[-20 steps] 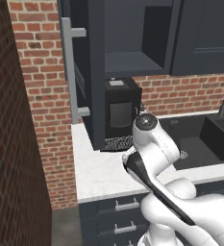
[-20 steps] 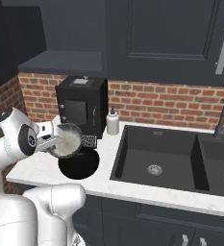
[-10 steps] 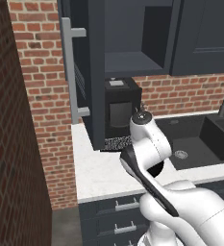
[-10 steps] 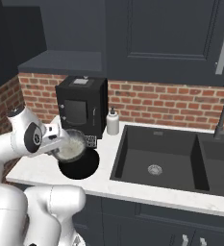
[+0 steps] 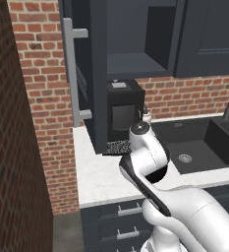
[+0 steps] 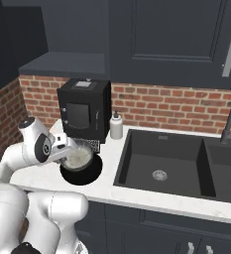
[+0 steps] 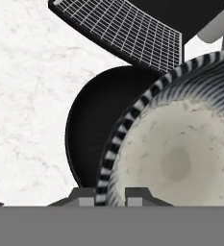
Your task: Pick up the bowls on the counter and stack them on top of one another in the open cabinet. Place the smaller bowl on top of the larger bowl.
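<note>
The grey bowl [image 6: 78, 157] drops lower, now hovering over the black bowl [image 6: 84, 173], rim pinched in the gripper [image 7: 109, 194]. That thin edge hold could slip mid-lift.

Our arm [image 5: 150, 162]: glossy white shell, dark joints

We see rounded white links, a black band running along the forearm, a round grey cap with dark rings at one joint [image 6: 43, 148], and small dark grey finger tips [image 7: 140, 196] on the hand.
</note>
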Tool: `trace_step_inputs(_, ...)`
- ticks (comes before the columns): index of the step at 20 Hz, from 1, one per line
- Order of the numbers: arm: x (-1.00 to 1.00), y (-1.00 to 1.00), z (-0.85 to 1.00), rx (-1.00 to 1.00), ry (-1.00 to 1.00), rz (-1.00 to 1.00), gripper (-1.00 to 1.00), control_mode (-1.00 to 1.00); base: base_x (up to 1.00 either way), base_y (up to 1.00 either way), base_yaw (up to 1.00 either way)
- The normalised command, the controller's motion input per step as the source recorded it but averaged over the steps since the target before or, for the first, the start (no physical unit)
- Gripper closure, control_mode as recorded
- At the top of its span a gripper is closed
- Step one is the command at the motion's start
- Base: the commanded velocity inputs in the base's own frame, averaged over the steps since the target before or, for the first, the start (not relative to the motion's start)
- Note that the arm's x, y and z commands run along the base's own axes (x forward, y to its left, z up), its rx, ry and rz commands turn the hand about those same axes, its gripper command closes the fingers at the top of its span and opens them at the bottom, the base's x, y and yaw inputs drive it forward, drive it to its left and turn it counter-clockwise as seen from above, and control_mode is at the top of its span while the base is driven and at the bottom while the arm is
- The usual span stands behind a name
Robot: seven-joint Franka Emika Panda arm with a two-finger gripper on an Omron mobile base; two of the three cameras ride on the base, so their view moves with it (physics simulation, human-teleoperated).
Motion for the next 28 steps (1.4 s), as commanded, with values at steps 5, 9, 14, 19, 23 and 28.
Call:
trace_step_inputs(5, 0.42, 0.00, -0.17, 0.00, 0.08, 0.00, 1.00, -1.00, 0.00, 0.00, 0.00)
trace_step_inputs(9, 0.26, 0.00, -0.32, 0.00, 0.12, 0.00, 1.00, -1.00, 0.00, 0.00, 0.00)
trace_step_inputs(14, 0.19, 0.00, -0.33, 0.00, 0.12, 0.00, -1.00, -1.00, 0.00, 0.00, 0.00)
trace_step_inputs(19, 0.10, 0.00, -0.05, 0.00, 0.02, 0.00, -1.00, -1.00, 0.00, 0.00, 0.00)
trace_step_inputs(23, 0.00, -0.01, 0.13, 0.01, 0.00, 0.00, -1.00, -1.00, 0.00, 0.00, 0.00)
trace_step_inputs(28, -0.01, -0.46, 0.63, 0.12, -0.01, -0.09, -1.00, -1.00, 0.00, 0.00, 0.00)
